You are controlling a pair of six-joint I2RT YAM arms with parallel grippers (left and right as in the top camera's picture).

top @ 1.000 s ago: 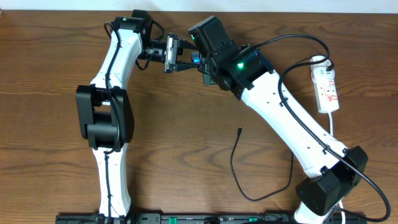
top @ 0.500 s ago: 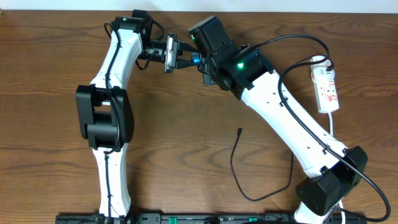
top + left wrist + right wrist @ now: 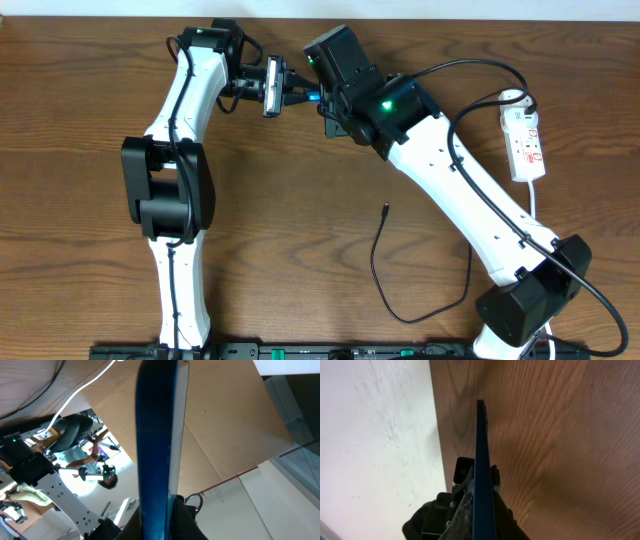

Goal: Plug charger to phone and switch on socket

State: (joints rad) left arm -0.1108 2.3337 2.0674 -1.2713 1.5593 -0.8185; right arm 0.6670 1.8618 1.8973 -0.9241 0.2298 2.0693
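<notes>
Right gripper [image 3: 479, 491] is pinching the phone [image 3: 480, 435] edge-on. The left gripper [image 3: 156, 520] flanks it too, but I cannot tell its grip. Best one firm hold, then port turned toward the charger [image 3: 386, 210], nearer to me.

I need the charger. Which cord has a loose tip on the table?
The thin black cable: its tip lies free, unplugged; the white cord is joined to the power strip.
</notes>
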